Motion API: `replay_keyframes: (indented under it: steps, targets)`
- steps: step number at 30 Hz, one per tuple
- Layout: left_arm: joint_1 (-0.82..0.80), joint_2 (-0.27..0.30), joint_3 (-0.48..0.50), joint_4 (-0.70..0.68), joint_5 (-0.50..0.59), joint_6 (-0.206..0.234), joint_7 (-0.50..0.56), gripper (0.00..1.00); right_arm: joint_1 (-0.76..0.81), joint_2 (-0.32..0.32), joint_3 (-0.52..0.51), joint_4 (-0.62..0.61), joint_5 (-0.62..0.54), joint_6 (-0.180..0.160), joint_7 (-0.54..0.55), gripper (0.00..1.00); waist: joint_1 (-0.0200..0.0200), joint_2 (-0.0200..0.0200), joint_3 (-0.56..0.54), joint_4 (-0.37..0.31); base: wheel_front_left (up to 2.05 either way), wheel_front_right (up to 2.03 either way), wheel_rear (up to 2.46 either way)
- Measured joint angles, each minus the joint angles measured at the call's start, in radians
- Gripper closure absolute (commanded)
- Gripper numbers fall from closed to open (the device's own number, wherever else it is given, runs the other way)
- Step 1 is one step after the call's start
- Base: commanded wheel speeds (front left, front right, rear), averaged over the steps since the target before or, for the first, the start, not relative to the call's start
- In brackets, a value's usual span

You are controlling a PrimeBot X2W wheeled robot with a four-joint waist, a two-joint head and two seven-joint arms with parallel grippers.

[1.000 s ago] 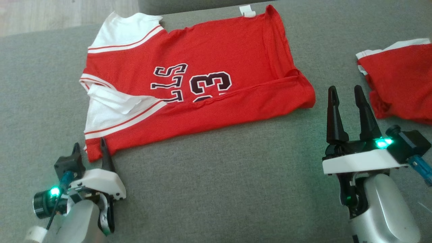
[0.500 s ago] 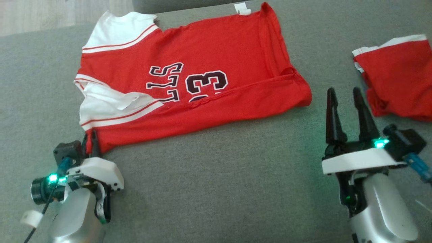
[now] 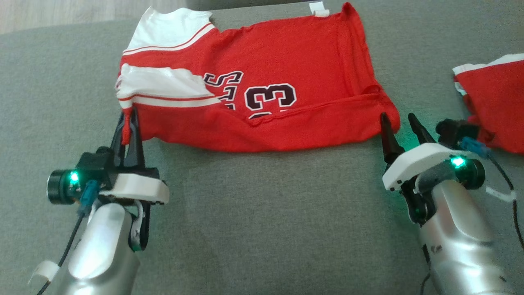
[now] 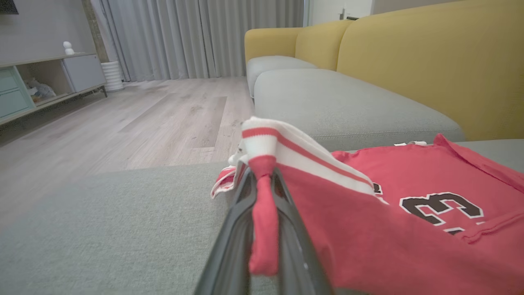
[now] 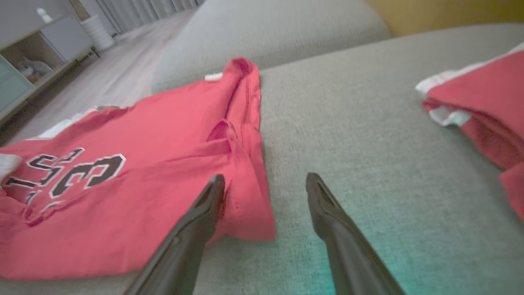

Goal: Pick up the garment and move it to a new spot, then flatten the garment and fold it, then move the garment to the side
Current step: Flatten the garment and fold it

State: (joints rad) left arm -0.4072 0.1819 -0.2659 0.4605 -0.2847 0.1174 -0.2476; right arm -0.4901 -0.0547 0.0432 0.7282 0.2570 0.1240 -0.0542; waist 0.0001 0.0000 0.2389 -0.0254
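Head view: we see the left claw (image 3: 127, 119) clamped on the near-left corner of the garment (image 3: 307, 53), spread on the grey sofa cushion (image 3: 262, 213); the right claw (image 3: 398, 119) stands wide beside its near-right corner.

Grey seat cushion (image 3: 262, 213) carries everything here: the red jersey (image 3: 294, 53) lies spread on it, numbers up. To the right of the jersey, well apart, a second red garment (image 3: 499, 102) lies bunched.
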Motion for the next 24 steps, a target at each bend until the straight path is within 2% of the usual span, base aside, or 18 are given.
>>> replay_keyframes:
  steps: [5, 10, 11, 12, 19, 24]
  targets:
    - [0.000, -0.001, -0.020, -0.012, 0.006, -0.004, 0.000, 1.00, -0.085, -0.002, 0.016, 0.142, -0.039, 0.000, 0.042, 0.00, 0.0000, 0.0000, 0.013, 0.021, 0.00, 0.00, 0.00]
    - [0.000, -0.002, -0.026, -0.009, 0.006, -0.004, 0.000, 1.00, -0.150, -0.006, 0.056, 0.221, -0.060, 0.000, 0.057, 0.02, 0.0000, 0.0000, 0.017, 0.037, 0.00, 0.00, 0.00]
    - [0.000, -0.001, -0.026, -0.006, 0.006, -0.004, 0.000, 1.00, -0.159, -0.006, 0.058, 0.234, -0.070, 0.000, 0.061, 0.70, 0.0000, 0.0000, 0.015, 0.038, 0.00, 0.00, 0.00]
    - [0.000, -0.001, -0.026, -0.002, 0.006, -0.004, 0.000, 1.00, -0.164, -0.006, 0.058, 0.243, -0.082, 0.000, 0.060, 1.00, 0.0000, 0.0000, 0.013, 0.039, 0.00, 0.00, 0.00]
    - [0.008, 0.002, -0.033, 0.044, -0.004, -0.005, 0.049, 1.00, -0.166, -0.005, 0.027, 0.280, -0.165, 0.000, 0.018, 1.00, 0.0000, 0.0000, -0.018, 0.035, 0.00, 0.00, 0.00]
    - [0.041, 0.006, -0.058, 0.069, -0.012, -0.024, 0.105, 1.00, -0.129, -0.005, -0.020, 0.269, -0.196, 0.000, 0.009, 1.00, -0.0001, 0.0000, -0.064, 0.041, 0.00, 0.00, 0.00]
